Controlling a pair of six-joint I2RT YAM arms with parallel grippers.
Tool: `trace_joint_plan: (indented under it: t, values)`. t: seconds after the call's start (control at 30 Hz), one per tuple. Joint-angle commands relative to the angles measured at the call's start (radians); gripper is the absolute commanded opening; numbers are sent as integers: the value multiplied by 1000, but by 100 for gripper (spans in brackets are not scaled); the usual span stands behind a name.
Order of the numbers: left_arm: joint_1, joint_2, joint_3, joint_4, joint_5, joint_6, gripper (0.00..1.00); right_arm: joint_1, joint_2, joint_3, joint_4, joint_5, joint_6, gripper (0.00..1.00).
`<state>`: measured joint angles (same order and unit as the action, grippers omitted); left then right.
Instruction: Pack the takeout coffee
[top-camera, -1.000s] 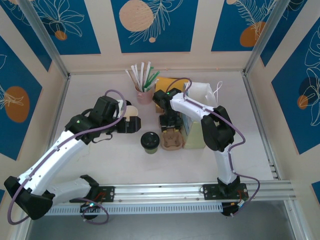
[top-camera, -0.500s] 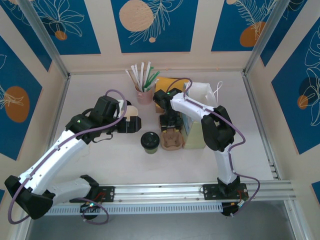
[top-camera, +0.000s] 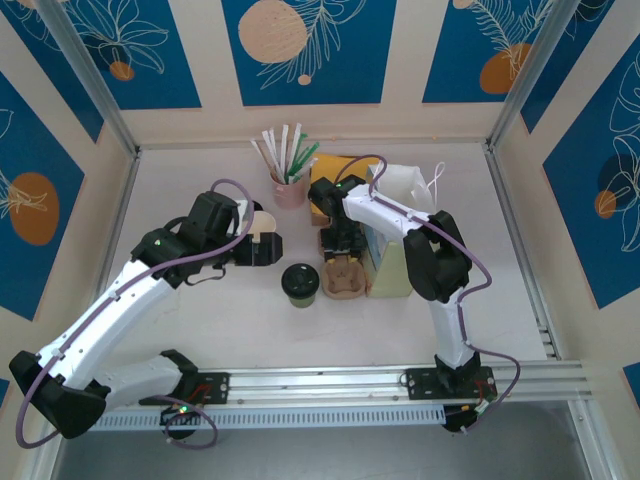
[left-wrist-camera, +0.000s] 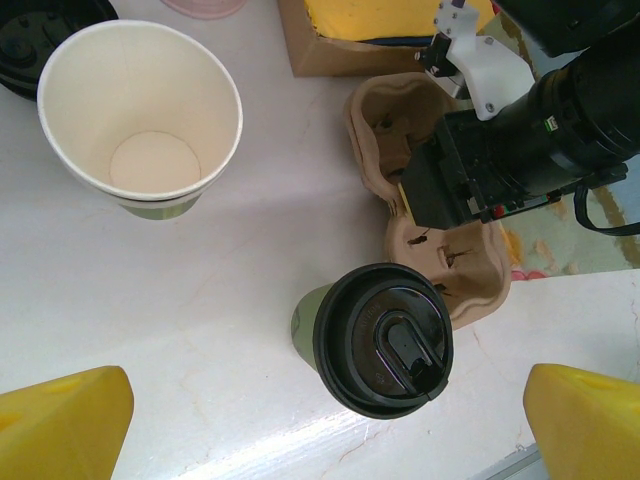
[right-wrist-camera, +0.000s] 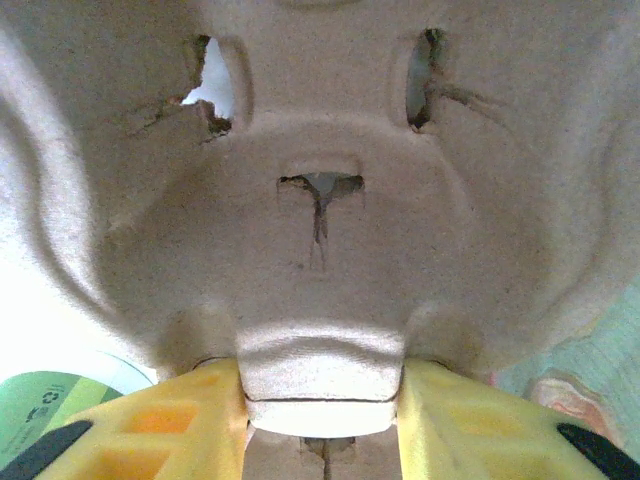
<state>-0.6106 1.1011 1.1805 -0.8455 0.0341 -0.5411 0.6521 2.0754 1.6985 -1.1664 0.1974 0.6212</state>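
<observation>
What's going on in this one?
The right tool is clamped on the central ridge of the brown moulded-cardboard cup carrier, which sits on the white table. The left tool hangs wide open above the olive-green paper cup with a round black plastic lid. That cup stands upright right beside the carrier, not yet in a pocket. A lidless green paper cup with a white inside stands farther off, untouched.
</observation>
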Motion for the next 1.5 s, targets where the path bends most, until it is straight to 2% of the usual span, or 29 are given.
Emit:
trace_joint_plan:
  t: [0.0, 0.77, 1.0, 1.2, 1.4, 1.47]
  values:
    - [9, 0, 17, 13, 18, 13, 100, -2, -30, 1, -9, -19, 5, 39]
    - [9, 8, 5, 39, 46, 15, 100, 20, -98, 55, -82, 2, 23, 38]
    - [10, 61, -30, 131, 151, -31, 100, 20, -89, 34, -61, 3, 25, 38]
    - [15, 166, -49, 278, 276, -137, 100, 21, -86, 26, -47, -3, 29, 38]
    - [35, 283, -19, 354, 321, -209, 88, 20, -93, 15, -41, -3, 32, 38]
    - [50, 314, -33, 411, 365, -244, 79, 21, -95, 12, -38, -5, 35, 38]
